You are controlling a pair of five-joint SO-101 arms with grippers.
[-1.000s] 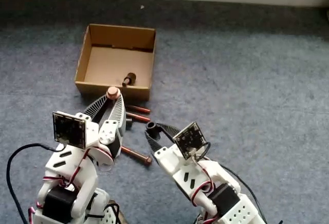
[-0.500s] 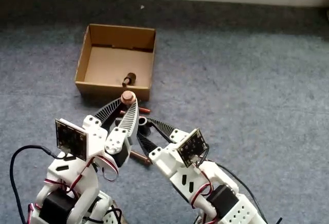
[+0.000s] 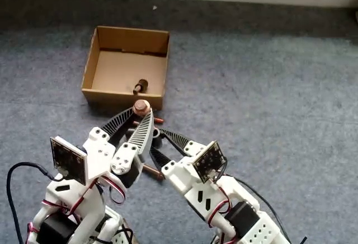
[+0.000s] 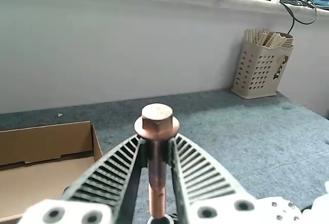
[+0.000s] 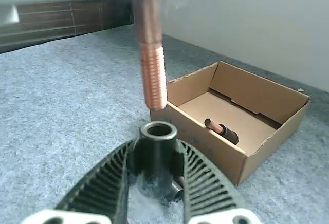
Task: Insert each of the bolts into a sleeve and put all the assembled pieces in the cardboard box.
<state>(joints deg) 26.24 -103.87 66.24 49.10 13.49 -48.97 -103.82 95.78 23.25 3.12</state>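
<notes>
My left gripper (image 3: 139, 122) is shut on a copper bolt (image 4: 156, 157), held upright with its hex head (image 3: 141, 108) on top. Right under it, my right gripper (image 5: 157, 157) is shut on a black sleeve (image 5: 157, 144) with its bore facing up. The bolt's threaded tip (image 5: 154, 88) hangs just above the sleeve's mouth, slightly off to one side. The cardboard box (image 3: 89, 67) lies beyond both grippers and holds one assembled bolt and sleeve (image 3: 139, 85), which also appears in the right wrist view (image 5: 222, 130). Loose bolts (image 3: 152, 172) lie on the carpet under the arms.
Grey carpet (image 3: 257, 87) covers the whole work area, with open room to the right of the box. A pale wall (image 4: 103, 49) and a perforated holder of sticks (image 4: 262, 64) stand far behind.
My left gripper carried the bolt from the box's front wall toward the right gripper, which brought the sleeve left, under it. Bolt and sleeve now line up vertically.
</notes>
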